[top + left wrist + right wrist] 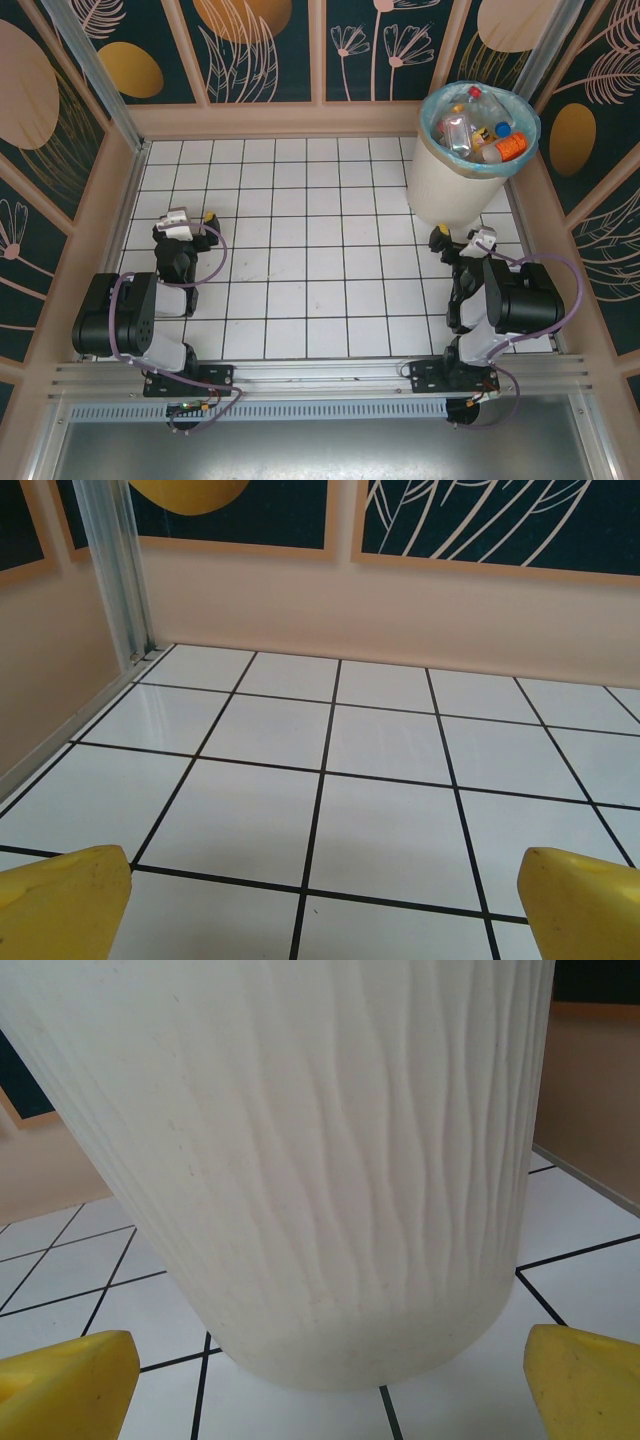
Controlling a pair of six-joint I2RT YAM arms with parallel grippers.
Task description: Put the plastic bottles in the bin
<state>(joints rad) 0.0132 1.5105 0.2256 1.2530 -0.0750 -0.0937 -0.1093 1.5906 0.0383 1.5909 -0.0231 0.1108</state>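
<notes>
The cream-white bin with a turquoise bag over its rim stands at the back right of the tiled floor. Several plastic bottles lie inside it, with red, orange and blue caps and labels showing. My right gripper hovers above the tiles just in front of the bin, open and empty. In the right wrist view the bin's ribbed wall rises close ahead, and the right gripper has its yellow fingertips spread wide. My left gripper sits at the left, open; the left gripper holds nothing.
White tiles with black grout cover the floor. Peach-coloured walls with dark patterned panels enclose it. A metal post stands in the back left corner. Both arm bases are mounted on a rail at the near edge.
</notes>
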